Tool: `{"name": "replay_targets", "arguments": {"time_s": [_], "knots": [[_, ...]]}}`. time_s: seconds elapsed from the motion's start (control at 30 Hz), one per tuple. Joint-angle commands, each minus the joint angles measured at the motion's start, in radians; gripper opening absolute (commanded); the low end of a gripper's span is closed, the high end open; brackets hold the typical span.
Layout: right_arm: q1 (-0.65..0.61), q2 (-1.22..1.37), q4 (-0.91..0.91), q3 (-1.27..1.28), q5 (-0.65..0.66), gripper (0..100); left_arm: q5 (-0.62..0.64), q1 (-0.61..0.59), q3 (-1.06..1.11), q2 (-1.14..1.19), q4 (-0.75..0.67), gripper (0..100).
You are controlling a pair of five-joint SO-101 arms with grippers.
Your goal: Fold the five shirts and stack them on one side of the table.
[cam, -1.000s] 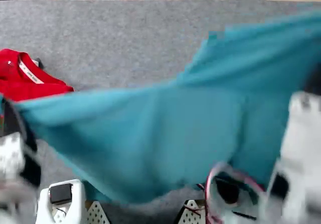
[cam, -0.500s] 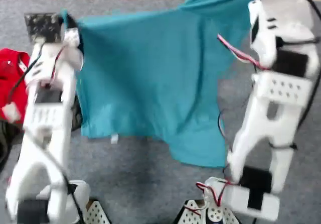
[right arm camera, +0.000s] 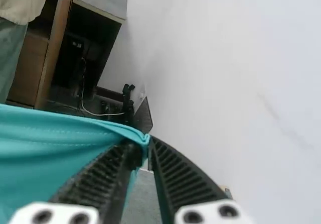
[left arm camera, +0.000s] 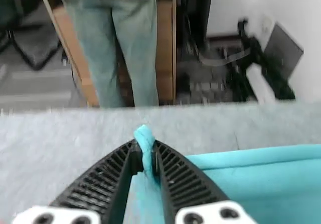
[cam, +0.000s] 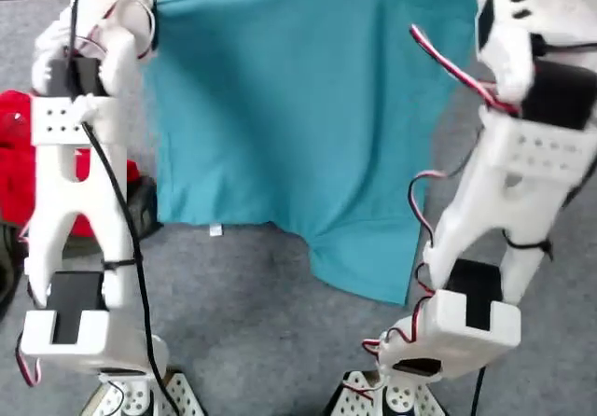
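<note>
Teal shirt (cam: 289, 127) is lifted off the desk (cam: 242, 341), stretched wide as a sheet between the two raised arms, over the middle of the desk toward its far edge. Left end effector (left arm camera: 144, 146) is closed on one top corner: a pinch of teal cloth sticks up between the black ribbed fingers (left arm camera: 173, 169), with the rest of the fabric trailing off to one side. Right end effector (right arm camera: 143, 151) is clamped likewise on the opposite top corner, the shirt edge pulled taut from it. In the high view, the left arm (cam: 79, 201) stands tall along the shirt's left side and the right arm (cam: 508, 183) along its right. The lower hem hangs uneven, with a small white tag (cam: 216, 230) at the hem and the lower right part drooping further toward the near edge. Whether that low part touches the grey surface cannot be told. Red shirt (cam: 19, 169) lies bunched at the desk's left edge, partly behind the left arm.
</note>
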Motion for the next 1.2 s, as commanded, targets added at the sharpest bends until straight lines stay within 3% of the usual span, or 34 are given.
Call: {"name": "replay_targets", "arguments": {"time_s": [0.0, 0.3, 0.47, 0.8, 1.0, 1.17], "knots": [[0.0, -0.007, 0.192, -0.217, 0.038, 1.5, -0.005, 0.002, -0.176, -0.104, 0.31, 3], [0.003, -0.019, 0.552, -0.524, 0.052, 1.5, -0.003, 0.002, -0.229, -0.29, 0.572, 3], [0.086, -0.165, 0.569, -0.572, 0.054, 1.5, 0.003, 0.002, -0.231, -0.436, 0.609, 3], [0.236, -0.417, 0.256, -0.536, 0.124, 1.5, 0.043, 0.232, -0.226, -0.736, 0.6, 3], [0.282, -0.476, 0.052, -0.392, 0.13, 1.5, 0.04, 0.236, -0.229, -0.763, 0.603, 3], [0.278, -0.542, -0.048, -0.286, 0.226, 1.5, 0.044, 0.236, -0.231, -0.764, 0.667, 3]]}}
